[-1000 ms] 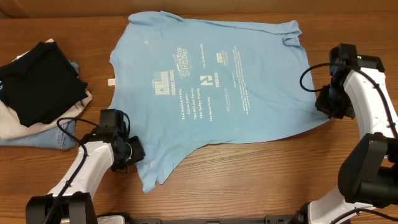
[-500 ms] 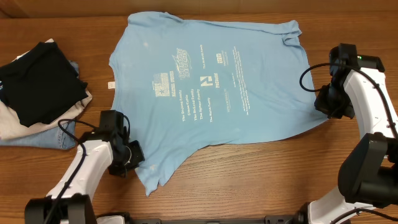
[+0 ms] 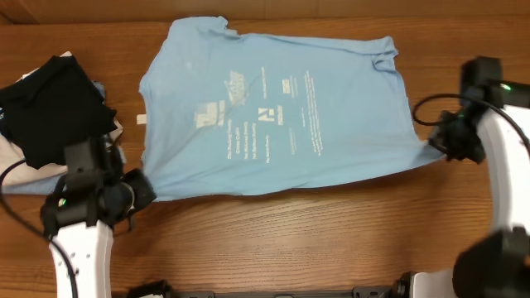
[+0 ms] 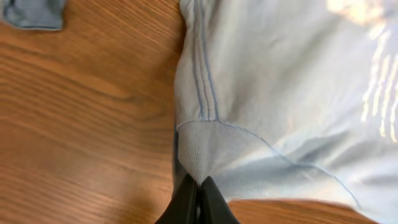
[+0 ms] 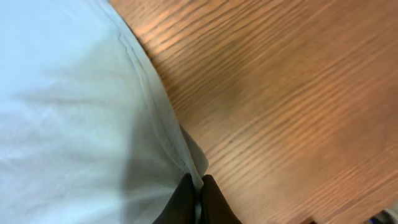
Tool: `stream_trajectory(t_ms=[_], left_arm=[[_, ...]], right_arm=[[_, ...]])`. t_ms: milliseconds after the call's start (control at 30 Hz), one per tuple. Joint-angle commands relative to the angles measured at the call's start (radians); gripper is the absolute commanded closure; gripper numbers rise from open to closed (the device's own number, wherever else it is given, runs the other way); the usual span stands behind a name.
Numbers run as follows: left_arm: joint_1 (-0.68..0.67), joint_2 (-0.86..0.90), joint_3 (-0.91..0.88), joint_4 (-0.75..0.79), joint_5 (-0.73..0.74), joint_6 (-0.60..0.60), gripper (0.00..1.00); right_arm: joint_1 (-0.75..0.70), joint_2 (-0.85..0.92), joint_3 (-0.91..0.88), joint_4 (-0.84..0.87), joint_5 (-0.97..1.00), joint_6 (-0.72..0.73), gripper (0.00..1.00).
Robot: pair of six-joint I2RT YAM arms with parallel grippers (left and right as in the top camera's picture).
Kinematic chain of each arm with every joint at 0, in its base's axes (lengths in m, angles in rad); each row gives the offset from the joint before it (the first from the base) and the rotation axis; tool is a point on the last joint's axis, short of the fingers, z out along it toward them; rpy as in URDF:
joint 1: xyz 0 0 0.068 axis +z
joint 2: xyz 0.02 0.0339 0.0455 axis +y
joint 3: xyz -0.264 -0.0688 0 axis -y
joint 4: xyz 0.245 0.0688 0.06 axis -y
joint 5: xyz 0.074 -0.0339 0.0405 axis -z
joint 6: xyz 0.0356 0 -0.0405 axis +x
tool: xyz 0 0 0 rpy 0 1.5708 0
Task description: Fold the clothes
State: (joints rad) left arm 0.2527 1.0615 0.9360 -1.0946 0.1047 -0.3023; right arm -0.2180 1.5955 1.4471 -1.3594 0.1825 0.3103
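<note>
Here, the sky-blue T-shirt (image 3: 273,116) lies spread print-up across the middle of the bench (image 3: 331,240), reaching toward 12 o'clock, with both arms at its near edge. The left end effector (image 3: 139,189) is pinched tight on the shirt's corner at 8 o'clock. The left wrist view shows only a thin bite of ribbed fabric between the closed jaws. The right end effector (image 3: 436,146) is clamped just as tightly on the hem corner at 4 o'clock.

We judge the step in hand to be the first fold: carrying the near edge over toward 12 o'clock. To do it well, we would raise both corners together and level, holding the edge between them taut so the cloth rolls over rather than drags. The lift should be gentle, since both bites are small and a jerk could pull the fabric free. The left arm needs care too, because the black garment (image 3: 50,108) sits on a pile at 9 o'clock, just beside its path.
</note>
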Motion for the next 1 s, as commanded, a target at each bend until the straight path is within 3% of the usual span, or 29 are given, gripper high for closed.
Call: stream_trajectory(t_ms=[0,467,733,967], left_arm=[[0.035,-0.082,0.023,-0.025,0.031,0.045,0.96],[0.096,-0.285,0.051,-0.098,-0.011,0.040,0.96],[0.095,-0.211,0.050,0.011,0.025,0.013,0.96],[0.093,-0.035,0.050,0.128,0.116,0.014,0.96]], right_arm=[[-0.033,-0.120,0.001,-0.031,-0.019,0.000,0.96],[-0.060,-0.372,0.001,-0.147,0.010,-0.003,0.96],[-0.058,-0.294,0.001,-0.127,0.006,-0.003,0.96],[-0.057,-0.163,0.001,-0.081,-0.043,-0.003,0.96]])
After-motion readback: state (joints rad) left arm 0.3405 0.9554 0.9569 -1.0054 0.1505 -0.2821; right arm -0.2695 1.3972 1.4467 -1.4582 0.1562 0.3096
